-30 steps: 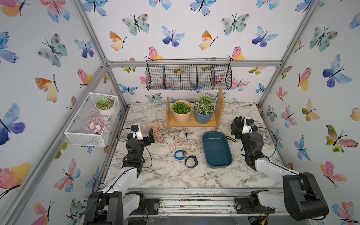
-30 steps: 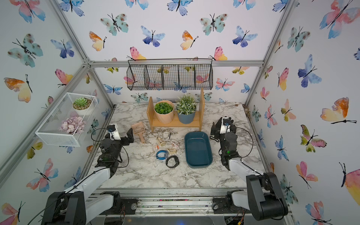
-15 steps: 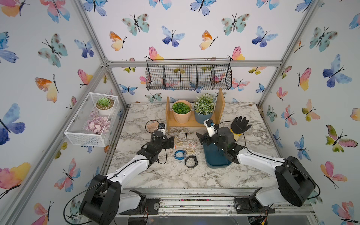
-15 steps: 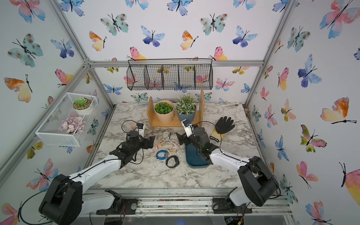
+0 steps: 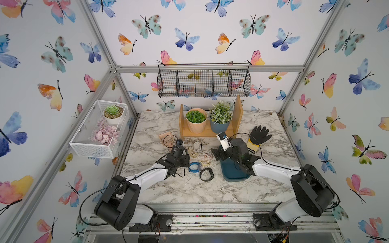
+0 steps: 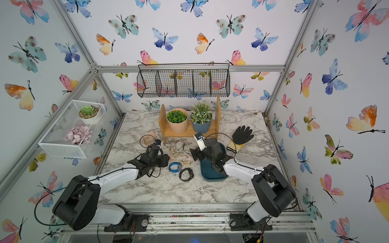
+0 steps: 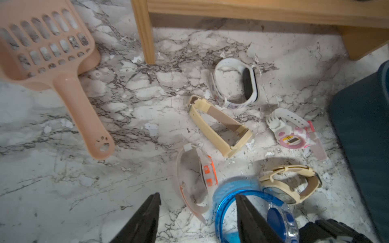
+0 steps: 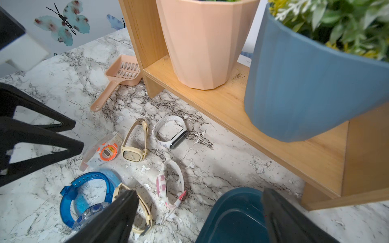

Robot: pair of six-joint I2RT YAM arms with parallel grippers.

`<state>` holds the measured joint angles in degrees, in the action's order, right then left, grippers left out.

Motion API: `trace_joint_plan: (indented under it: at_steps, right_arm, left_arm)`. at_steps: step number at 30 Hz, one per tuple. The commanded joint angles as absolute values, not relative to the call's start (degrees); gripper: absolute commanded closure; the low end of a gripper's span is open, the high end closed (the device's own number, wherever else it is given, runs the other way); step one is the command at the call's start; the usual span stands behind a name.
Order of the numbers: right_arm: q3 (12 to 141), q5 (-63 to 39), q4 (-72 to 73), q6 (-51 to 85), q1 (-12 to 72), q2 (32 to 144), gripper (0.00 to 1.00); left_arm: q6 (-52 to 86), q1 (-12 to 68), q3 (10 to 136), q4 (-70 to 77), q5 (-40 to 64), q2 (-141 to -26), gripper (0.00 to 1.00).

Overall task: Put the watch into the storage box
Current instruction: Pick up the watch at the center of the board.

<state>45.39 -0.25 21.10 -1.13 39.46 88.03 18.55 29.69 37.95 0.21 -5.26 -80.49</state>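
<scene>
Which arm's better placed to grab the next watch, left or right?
Left. The left hand is right over the blue watch and orange watch, its open fingers bracketing their straps. The right hand hovers open at the storage box edge, off to their side.

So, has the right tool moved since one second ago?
Yes. The right tool has swung from beside the black glove toward the robot's left, and now hangs over the storage box's far left corner.

From high over the near edge, both top views show us the whole table [image 5: 189, 189]. Our wrist cameras sit low, facing far, sharing the watches [image 7: 219, 128].
</scene>
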Motion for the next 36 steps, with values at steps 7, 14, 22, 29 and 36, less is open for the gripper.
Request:
trace_joint_plan:
  at_steps: [7, 14, 22, 29, 36]
  right_arm:
    - [46.6, -0.4, 18.6, -1.1, 39.7, 89.9, 0.04]
    - [47.4, -0.7, 18.3, -1.1, 39.7, 91.1, 0.05]
    - [47.5, -0.8, 18.1, -1.4, 39.7, 91.4, 0.05]
    - [47.5, -0.8, 18.1, -1.7, 39.7, 91.4, 0.06]
    - [47.1, -1.4, 18.6, -1.4, 39.7, 90.9, 0.07]
  left_arm:
    - [19.1, 30.8, 40.8, 0.8, -4.4, -86.7, 0.46]
    - [18.5, 30.8, 43.3, 0.9, -5.0, -90.2, 0.52]
    - [18.4, 31.1, 45.2, 0.6, -4.6, -93.4, 0.64]
    - [18.5, 31.6, 45.8, -0.1, -5.1, -94.4, 0.80]
    - [18.0, 32.6, 46.1, -1.5, -6.9, -90.6, 0.83]
